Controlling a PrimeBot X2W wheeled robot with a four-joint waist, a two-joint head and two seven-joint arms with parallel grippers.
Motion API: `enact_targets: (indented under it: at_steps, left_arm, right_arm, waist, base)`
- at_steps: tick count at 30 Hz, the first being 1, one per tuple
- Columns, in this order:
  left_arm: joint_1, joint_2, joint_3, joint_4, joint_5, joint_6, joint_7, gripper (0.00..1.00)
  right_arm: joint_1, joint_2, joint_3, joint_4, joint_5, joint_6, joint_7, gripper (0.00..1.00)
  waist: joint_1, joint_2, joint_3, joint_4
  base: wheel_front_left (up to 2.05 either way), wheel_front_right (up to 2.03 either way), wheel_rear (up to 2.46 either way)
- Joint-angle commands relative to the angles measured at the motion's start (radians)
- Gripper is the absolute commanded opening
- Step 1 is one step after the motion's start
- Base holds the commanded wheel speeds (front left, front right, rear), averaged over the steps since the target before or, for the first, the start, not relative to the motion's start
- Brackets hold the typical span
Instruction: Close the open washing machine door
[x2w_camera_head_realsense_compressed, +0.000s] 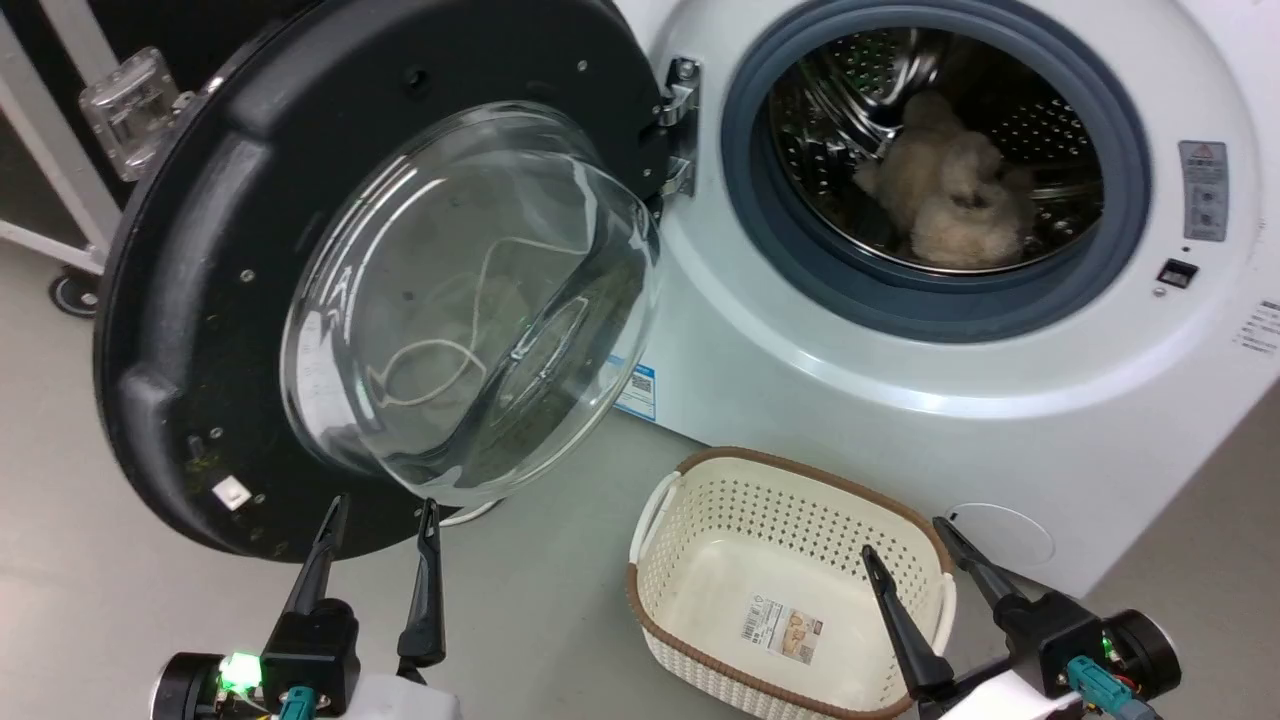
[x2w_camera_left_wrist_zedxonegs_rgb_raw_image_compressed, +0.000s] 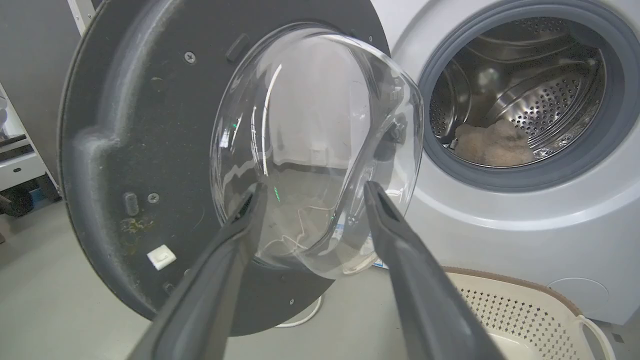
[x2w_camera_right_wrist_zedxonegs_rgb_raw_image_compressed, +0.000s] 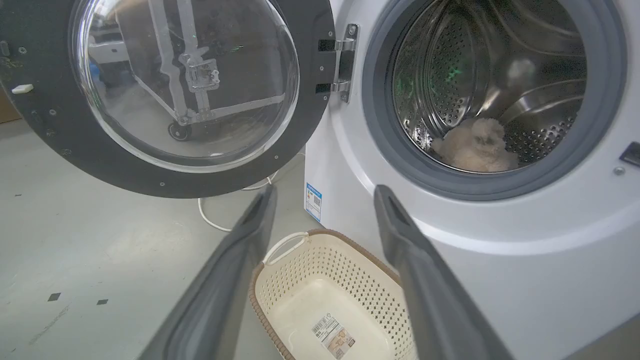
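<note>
**Clerk:** Item one, the task piece?

**Me:** Washing machine door (x2w_camera_head_realsense_compressed: 190, 300): large, round, with a wide glossy black rim and a bulging clear glass bowl at its centre. It stands swung wide open, left of the white front-loading washer (x2w_camera_head_realsense_compressed: 800, 390), hanging on its metal hinge (x2w_camera_head_realsense_compressed: 681, 125), inner side towards me.

**Clerk:** Your pincers?

**Me:** My left pincer (x2w_camera_head_realsense_compressed: 382, 508): released, fingers spread, grasping nothing. Its tips point up at the door's lower edge, and I cannot tell whether they touch it. My right pincer (x2w_camera_head_realsense_compressed: 905, 537): also released and holding nothing, at the right end of the cream perforated plastic basket with a brown rim (x2w_camera_head_realsense_compressed: 700, 478).

**Clerk:** Basket location?

**Me:** On the grey floor (x2w_camera_head_realsense_compressed: 550, 600), just before the washer.

**Clerk:** Inside the machine?

**Me:** Perforated steel drum (x2w_camera_head_realsense_compressed: 850, 80), ringed by a grey rubber seal (x2w_camera_head_realsense_compressed: 757, 230). One pale fluffy bundle (x2w_camera_head_realsense_compressed: 950, 195) lies at its bottom.
</note>
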Motion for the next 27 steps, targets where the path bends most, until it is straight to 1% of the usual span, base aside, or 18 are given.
enact_targets:
  at_steps: [1,2,3,4,10,13,15,16,20,23,27]
  left_arm:
    - [0.013,0.006,-0.004,-0.004,-0.006,0.006,-0.011,1.0]
    - [0.015,0.006,-0.005,-0.001,-0.01,0.005,-0.013,1.0]
    - [0.016,0.005,-0.005,0.006,-0.016,0.002,-0.015,0.53]
    - [0.017,0.005,-0.005,0.012,-0.023,-0.002,-0.017,0.0]
    - [0.006,0.006,0.008,-0.007,-0.036,-0.003,-0.029,0.0]
    - [-0.007,-0.005,0.041,-0.037,-0.074,-0.003,-0.036,0.0]
    - [-0.03,-0.01,0.069,-0.067,-0.101,-0.011,-0.04,0.0]
    - [-0.076,-0.018,0.138,-0.112,-0.156,-0.021,-0.046,0.0]
    - [-0.153,-0.013,0.247,-0.116,-0.265,-0.054,-0.055,0.0]
    - [-0.234,0.025,0.317,-0.059,-0.364,-0.083,-0.042,0.0]
    - [-0.368,0.092,0.425,0.06,-0.548,-0.099,0.076,0.0]
  right_arm:
    - [-0.01,-0.006,0.005,0.007,-0.004,0.001,-0.013,1.0]
    - [-0.009,-0.006,0.006,0.009,-0.005,0.001,-0.015,1.0]
    - [-0.009,-0.006,0.007,0.01,-0.005,0.001,-0.017,1.0]
    - [-0.009,-0.006,0.008,0.012,-0.005,0.001,-0.019,1.0]
    - [-0.003,-0.004,0.009,0.016,-0.001,0.001,-0.031,1.0]
    - [0.003,-0.003,0.006,0.017,-0.004,0.001,-0.038,1.0]
    - [0.01,-0.002,0.003,0.016,-0.007,0.001,-0.042,1.0]
    - [0.021,0.0,-0.005,0.015,-0.005,0.001,-0.048,1.0]
    - [0.033,0.003,-0.015,0.011,-0.013,0.001,-0.056,1.0]
    - [0.041,0.004,-0.024,0.004,-0.023,0.001,-0.063,1.0]
    - [0.03,-0.003,-0.018,0.0,-0.036,0.001,-0.071,1.0]
  waist:
    - [0.0,0.0,0.0,0.009]
    - [0.0,0.0,0.0,0.013]
    - [0.0,0.0,0.0,0.017]
    - [0.0,0.0,0.0,0.021]
    - [0.0,0.0,-0.002,0.046]
    - [0.0,0.0,-0.001,0.059]
    - [0.0,0.0,0.0,0.069]
    - [0.0,0.0,0.003,0.081]
    - [0.0,0.0,0.013,0.094]
    - [-0.0001,0.0,0.026,0.098]
    - [-0.0001,0.0,0.058,0.081]
  base:
    - [0.0,0.0,0.0]
    - [0.0,0.0,0.0]
    - [0.0,0.0,0.0]
    - [0.0,0.0,0.0]
    - [0.0,0.0,0.0]
    - [0.0,0.0,0.0]
    - [0.0,0.0,0.0]
    - [0.0,0.0,0.0]
    - [0.0,0.0,0.0]
    - [0.0,0.0,0.0]
    - [0.0,0.0,0.0]
